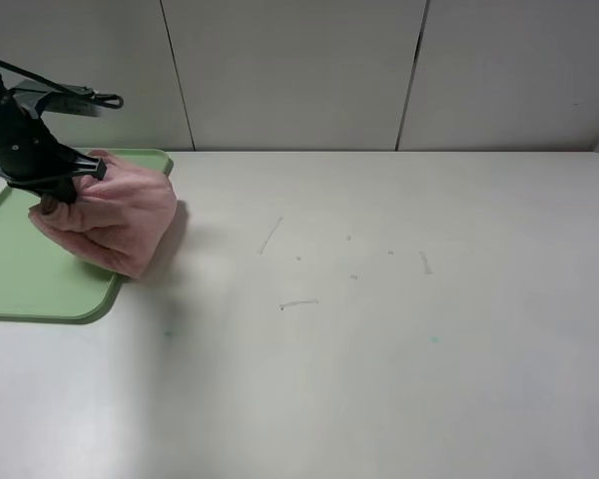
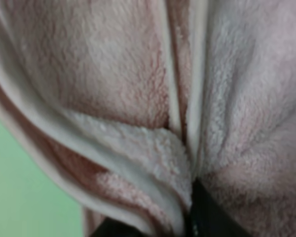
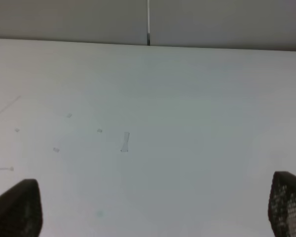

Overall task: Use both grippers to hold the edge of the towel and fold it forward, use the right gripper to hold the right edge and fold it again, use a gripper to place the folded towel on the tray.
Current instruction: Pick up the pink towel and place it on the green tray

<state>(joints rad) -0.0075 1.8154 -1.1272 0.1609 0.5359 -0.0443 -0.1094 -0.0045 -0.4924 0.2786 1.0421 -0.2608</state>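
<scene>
I am on the last step: my left pincer (image 1: 60, 190) grips the towel (image 1: 115, 220), bunched below it over the tray (image 1: 20, 279). Next I should lower and release. My right pincer (image 3: 153, 210) is spread apart, empty.

The left arm (image 1: 15, 140) is matte black with thin cables; the right fingers (image 3: 288, 205) are black and mesh-textured.

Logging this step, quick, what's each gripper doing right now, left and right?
Left gripper: closed on the pink towel, holding it at the green tray.
Right gripper: open, holding nothing, above the bare table.
</scene>
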